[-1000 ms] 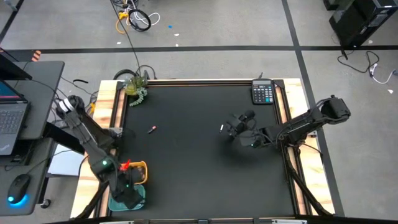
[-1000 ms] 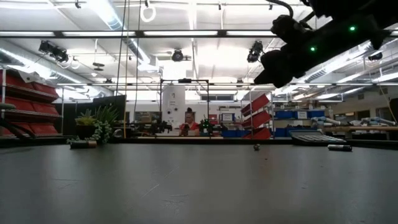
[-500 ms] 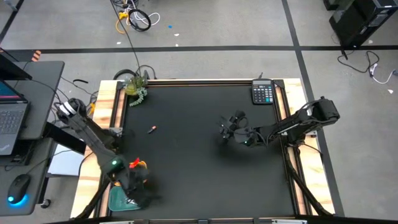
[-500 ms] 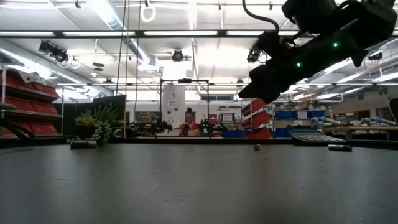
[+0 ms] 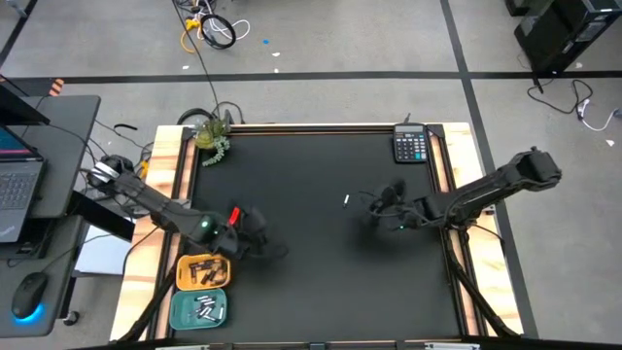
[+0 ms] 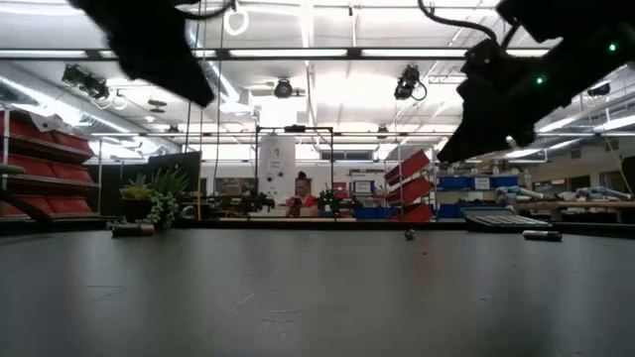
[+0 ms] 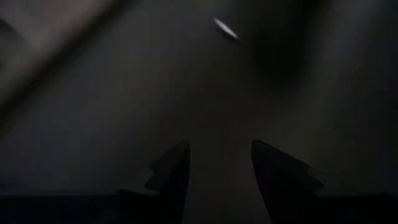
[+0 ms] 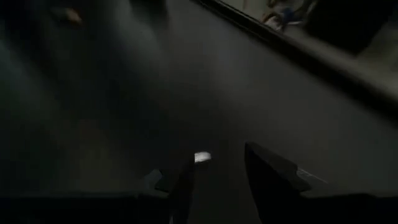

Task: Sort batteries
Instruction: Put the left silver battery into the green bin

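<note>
Now that the left end effector (image 5: 255,229) has left the trays, spread and empty, a slim white battery (image 5: 346,201) lies beside the spread right end effector (image 5: 381,202).

From above we see even, bright light on the black table (image 5: 311,282), with soft shadows under both arms; in the low view ceiling strip lights (image 6: 298,55) glare white and the arms blur to dark silhouettes. Both wrist views are dim and smeared.
</note>
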Controlling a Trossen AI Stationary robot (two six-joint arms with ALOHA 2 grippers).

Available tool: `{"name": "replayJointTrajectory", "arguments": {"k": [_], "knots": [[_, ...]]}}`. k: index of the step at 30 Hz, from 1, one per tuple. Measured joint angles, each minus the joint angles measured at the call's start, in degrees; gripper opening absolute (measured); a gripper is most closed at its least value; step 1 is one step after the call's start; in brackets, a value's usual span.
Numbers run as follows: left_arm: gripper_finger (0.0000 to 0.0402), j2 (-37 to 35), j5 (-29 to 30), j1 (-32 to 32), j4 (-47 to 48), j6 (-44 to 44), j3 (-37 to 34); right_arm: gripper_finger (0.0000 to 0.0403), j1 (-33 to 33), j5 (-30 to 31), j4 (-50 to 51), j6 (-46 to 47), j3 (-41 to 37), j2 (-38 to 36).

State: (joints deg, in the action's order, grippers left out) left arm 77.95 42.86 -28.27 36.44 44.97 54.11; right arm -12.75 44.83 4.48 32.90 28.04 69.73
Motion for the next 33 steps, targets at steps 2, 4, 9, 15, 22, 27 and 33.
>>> {"name": "replayJointTrajectory", "arguments": {"k": [2, 4, 9, 15, 22, 27, 33], "knots": [[0.0181, 0.0, 6.6, 1.8, -1.5, -4.5, 0.0, 0.0151, 0.0, -1.2, -9.3, 2.4, -3.0, 0.5], [0.0181, 0.0, 12.6, 3.0, -4.2, -8.5, 0.0, 0.0151, -0.1, -1.5, -19.6, 2.9, -5.8, 3.1], [0.0181, 0.0, 22.2, 3.8, -13.6, -19.4, 0.0, 0.0151, -2.1, 3.8, -33.9, 1.2, -8.0, 13.6], [0.0181, 0.0, 29.7, 3.8, -19.3, -26.6, 0.0, 0.0151, -3.8, 11.2, -45.5, -5.0, -5.5, 27.1], [0.0181, 0.1, 35.2, 3.9, -18.7, -26.8, 0.0, 0.0155, -2.8, 14.0, -58.0, -8.4, -4.5, 40.0], [0.0182, 0.3, 35.1, 3.9, -18.1, -26.8, 0.0, 0.0176, -0.6, 7.7, -64.6, -10.5, -4.5, 43.8], [0.0182, 0.5, 31.5, 3.9, -16.9, -26.8, 0.0, 0.023, 0.2, 0.6, -65.1, -18.0, -7.2, 40.6]]}}
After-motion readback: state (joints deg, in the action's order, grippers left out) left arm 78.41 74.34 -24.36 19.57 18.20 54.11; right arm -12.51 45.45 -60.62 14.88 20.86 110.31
